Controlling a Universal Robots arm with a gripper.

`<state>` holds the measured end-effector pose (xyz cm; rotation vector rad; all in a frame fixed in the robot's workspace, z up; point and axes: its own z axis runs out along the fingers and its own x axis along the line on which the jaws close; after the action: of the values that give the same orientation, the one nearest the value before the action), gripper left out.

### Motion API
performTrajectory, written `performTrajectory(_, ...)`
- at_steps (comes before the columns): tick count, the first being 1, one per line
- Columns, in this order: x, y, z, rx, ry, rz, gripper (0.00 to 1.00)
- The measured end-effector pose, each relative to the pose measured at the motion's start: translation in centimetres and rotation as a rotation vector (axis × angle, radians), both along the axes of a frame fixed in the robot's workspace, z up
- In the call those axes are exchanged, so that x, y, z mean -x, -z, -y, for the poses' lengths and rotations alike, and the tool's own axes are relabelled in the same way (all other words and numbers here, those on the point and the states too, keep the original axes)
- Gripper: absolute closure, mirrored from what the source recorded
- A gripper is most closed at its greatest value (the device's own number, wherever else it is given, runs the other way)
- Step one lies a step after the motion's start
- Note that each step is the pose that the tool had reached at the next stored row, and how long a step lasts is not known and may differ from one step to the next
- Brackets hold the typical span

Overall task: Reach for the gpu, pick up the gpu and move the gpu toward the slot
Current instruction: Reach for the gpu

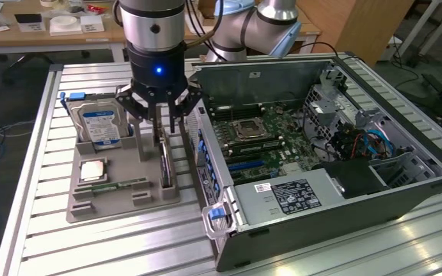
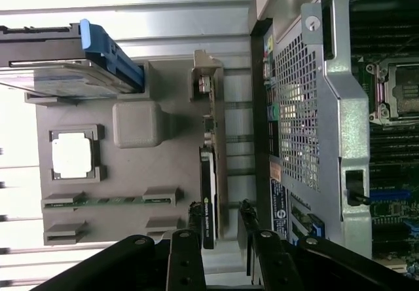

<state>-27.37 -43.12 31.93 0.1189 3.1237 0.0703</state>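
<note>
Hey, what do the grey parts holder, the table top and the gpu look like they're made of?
The grey parts holder: matte, even grey with blocky moulded posts, so probably plastic, perhaps printed.
The table top: silvery grooved slats with bright glare, likely bare aluminium.
The gpu: edge-on, a black semi-gloss shroud that looks plastic; its board is hard to tell.

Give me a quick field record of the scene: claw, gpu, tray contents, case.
claw: open, holding nothing, above the gpu's top edge
gpu: standing on edge in the grey tray, on the side nearest the case; not lifted
tray contents: hard drive upright, processor chip flat, memory stick, gpu
computer case: side open, at the exterior view's right of the tray, motherboard exposed
task state: reach under way, no grip yet
</note>
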Motion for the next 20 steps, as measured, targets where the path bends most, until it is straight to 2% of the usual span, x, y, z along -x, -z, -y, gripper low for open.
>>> performTrajectory(9,0.0,1.56,0.00,0.0001,0.000,-0.0052,0.64)
performTrajectory(16,0.0,1.63,0.00,-0.0007,0.000,-0.0053,0.64)
performTrajectory(20,0.0,2.11,0.00,-0.0015,0.000,-0.0054,0.64)
